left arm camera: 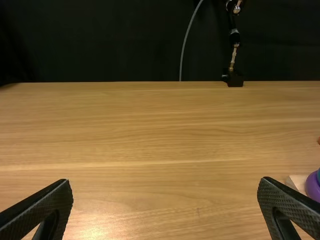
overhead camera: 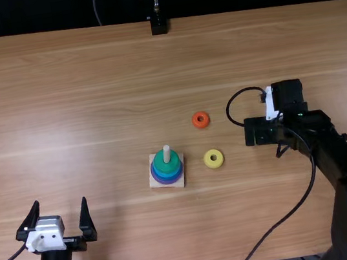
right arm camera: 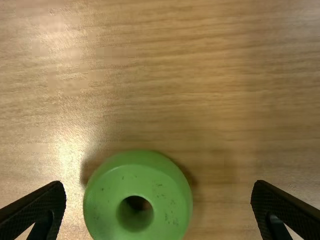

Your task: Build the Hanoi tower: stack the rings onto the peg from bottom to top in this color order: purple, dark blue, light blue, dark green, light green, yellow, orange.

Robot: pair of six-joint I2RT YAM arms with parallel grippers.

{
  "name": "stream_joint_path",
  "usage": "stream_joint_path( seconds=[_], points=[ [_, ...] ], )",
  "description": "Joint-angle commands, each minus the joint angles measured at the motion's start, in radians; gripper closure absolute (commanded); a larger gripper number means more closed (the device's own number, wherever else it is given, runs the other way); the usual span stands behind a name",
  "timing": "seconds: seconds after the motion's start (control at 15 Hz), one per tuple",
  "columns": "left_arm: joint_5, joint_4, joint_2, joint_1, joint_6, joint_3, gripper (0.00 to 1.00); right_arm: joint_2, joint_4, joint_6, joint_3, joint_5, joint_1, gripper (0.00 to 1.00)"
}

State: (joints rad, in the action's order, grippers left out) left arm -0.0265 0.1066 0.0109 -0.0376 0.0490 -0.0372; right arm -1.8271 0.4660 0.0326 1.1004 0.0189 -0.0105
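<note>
While the left gripper (overhead camera: 60,203) stands open at the lower left of the top view, holding nothing, the right gripper (overhead camera: 261,130) is over the table (overhead camera: 75,86) right of centre, its fingers spread wide. In its wrist view the light green ring (right arm camera: 135,180) lies on the wood between them, touching neither. Near the top view's middle, the wooden base (overhead camera: 181,183) and peg (overhead camera: 166,150) bear purple, blue and, topmost, dark green rings (overhead camera: 161,165). The yellow ring (overhead camera: 208,163) lies to their right, the orange ring (overhead camera: 195,121) above it
</note>
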Motion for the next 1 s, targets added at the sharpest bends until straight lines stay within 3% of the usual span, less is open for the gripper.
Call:
stream_joint_path(
  seconds=[0.0, 0.33, 0.4, 0.47, 0.53, 0.67, 0.93],
  points=[
    [0.008, 0.006, -0.011, 0.007, -0.014, 0.037, 0.00, -0.014, 0.010, 0.010, 0.030, 0.009, 0.009, 0.00],
    [0.008, 0.006, -0.011, 0.007, -0.014, 0.037, 0.00, -0.017, 0.010, 0.012, 0.036, 0.003, 0.009, 0.00],
    [0.008, 0.006, -0.011, 0.007, -0.014, 0.037, 0.00, -0.017, 0.010, 0.010, 0.032, 0.001, 0.009, 0.19],
    [0.008, 0.006, -0.011, 0.007, -0.014, 0.037, 0.00, -0.021, 0.006, 0.010, 0.026, 0.001, 0.009, 0.49],
    [0.008, 0.006, -0.011, 0.007, -0.014, 0.037, 0.00, -0.040, 0.008, 0.010, 0.026, 0.001, 0.007, 0.71],
    [0.008, 0.006, -0.011, 0.007, -0.014, 0.037, 0.00, -0.051, 0.008, 0.012, 0.026, 0.003, 0.007, 0.99],
    [0.008, 0.006, -0.011, 0.007, -0.014, 0.037, 0.00, -0.049, 0.010, 0.013, 0.033, 0.003, 0.007, 1.00]
  ],
)
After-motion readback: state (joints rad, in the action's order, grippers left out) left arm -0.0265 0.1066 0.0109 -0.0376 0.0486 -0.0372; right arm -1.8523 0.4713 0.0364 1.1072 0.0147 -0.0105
